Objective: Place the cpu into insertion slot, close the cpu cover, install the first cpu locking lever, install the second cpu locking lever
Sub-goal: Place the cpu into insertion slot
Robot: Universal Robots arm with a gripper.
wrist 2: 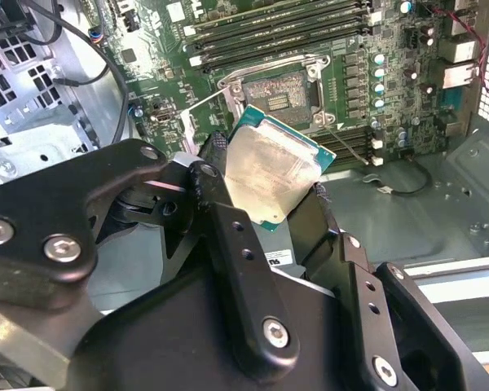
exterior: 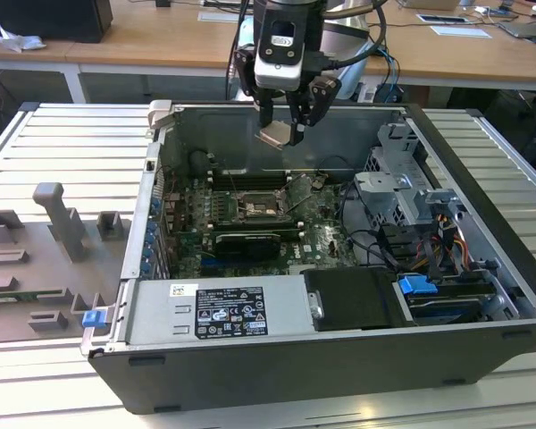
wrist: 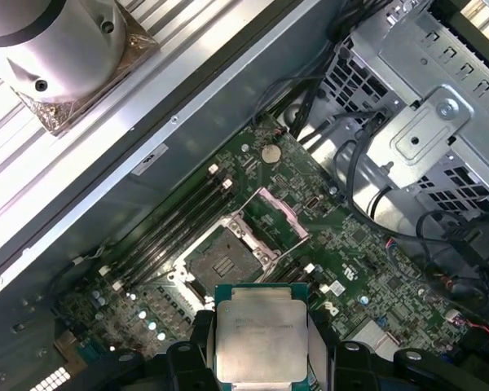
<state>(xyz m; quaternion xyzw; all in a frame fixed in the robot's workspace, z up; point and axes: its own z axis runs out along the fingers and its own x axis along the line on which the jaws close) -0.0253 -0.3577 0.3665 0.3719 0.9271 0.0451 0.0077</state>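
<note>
While the gripper (exterior: 281,132) hangs over the open computer case (exterior: 277,380), fingers clamped on opposite edges of the cpu (wrist: 259,338), I'm on step one: placing. The chip's well above the insertion slot (wrist: 224,262), and the cpu cover (wrist: 281,213) is standing open. Seating it, I reckon, calls for squaring its edges to the socket and descending level. Metal face toward the wrist. It's square, so no long axis.
</note>
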